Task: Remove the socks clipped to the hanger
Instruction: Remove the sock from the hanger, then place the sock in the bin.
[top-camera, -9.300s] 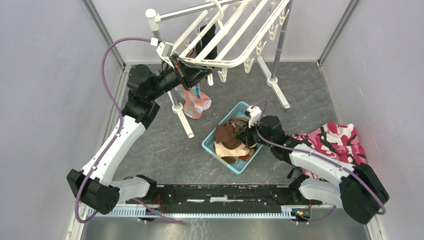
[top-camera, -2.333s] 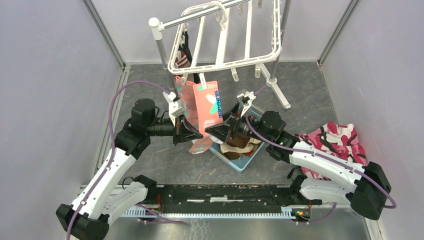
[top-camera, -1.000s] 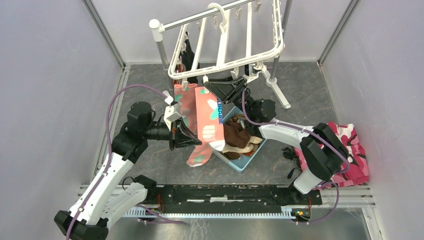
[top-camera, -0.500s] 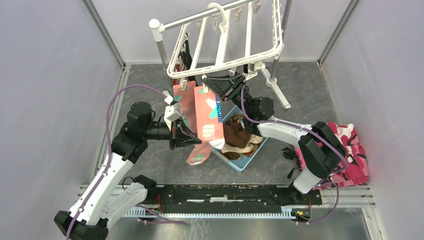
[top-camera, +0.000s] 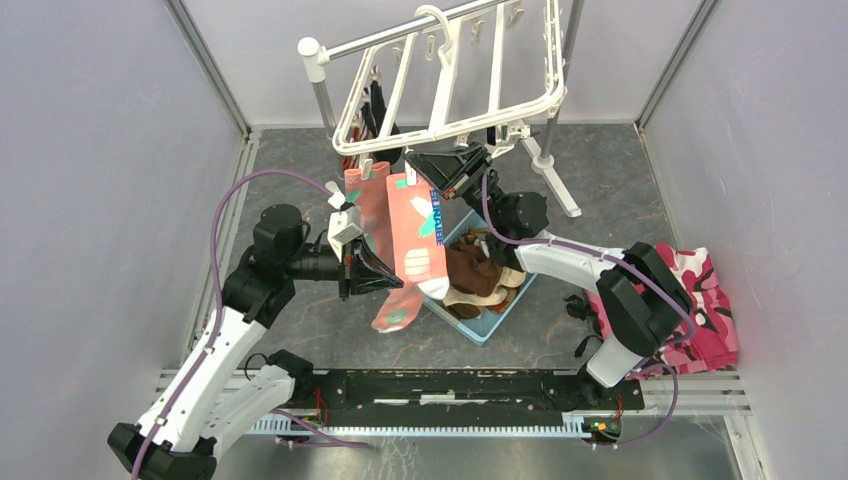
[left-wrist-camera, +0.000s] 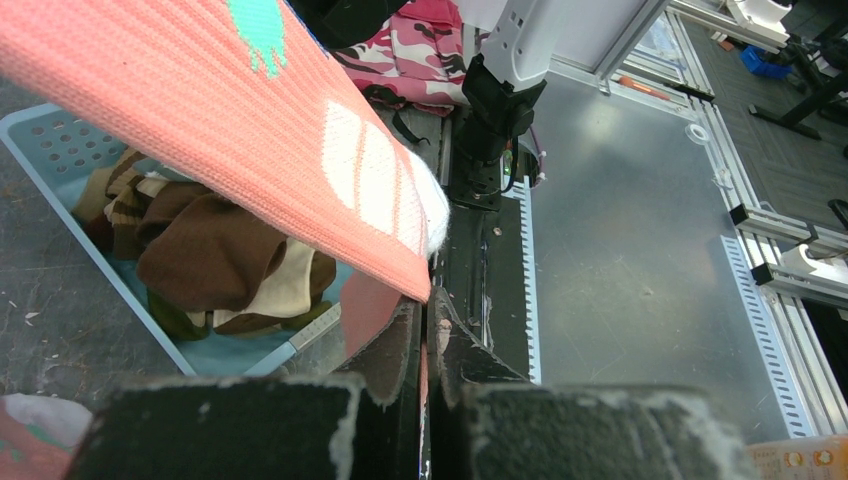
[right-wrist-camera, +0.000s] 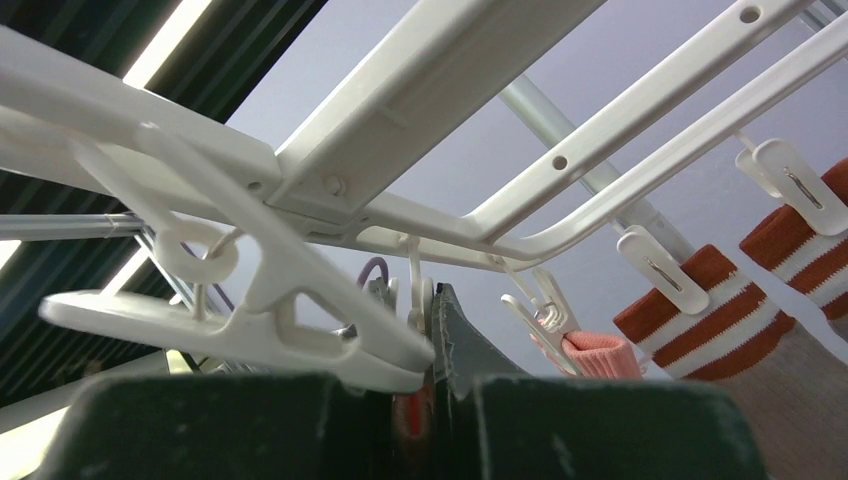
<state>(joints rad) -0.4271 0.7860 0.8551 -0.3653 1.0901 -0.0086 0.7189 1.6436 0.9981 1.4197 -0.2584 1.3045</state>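
Note:
The white hanger (top-camera: 450, 125) hangs from a grey pole. Two coral pink socks (top-camera: 415, 235) dangle from clips at its near left corner. My left gripper (top-camera: 385, 275) is shut on the lower part of the right coral sock; in the left wrist view a thin fold of coral cloth shows between its jaws (left-wrist-camera: 428, 305). My right gripper (top-camera: 425, 168) reaches up under the frame (right-wrist-camera: 430, 90) and is shut on a white clip (right-wrist-camera: 418, 290), with coral cloth between the jaws. Red-white banded socks (right-wrist-camera: 720, 300) and dark socks (top-camera: 378, 105) hang from other clips.
A light blue basket (top-camera: 503, 318) with brown socks (left-wrist-camera: 200, 250) stands below the hanger. A pink camouflage cloth heap (top-camera: 700, 290) lies at the right. The grey pole stand (top-camera: 320, 95) rises behind, with a white foot (top-camera: 560, 195) on the floor. A loose empty clip (right-wrist-camera: 250, 320) hangs beside my right fingers.
My right gripper's jaws have closed on the clip at the coral sock's cuff. The left arm and its sock have stayed put.

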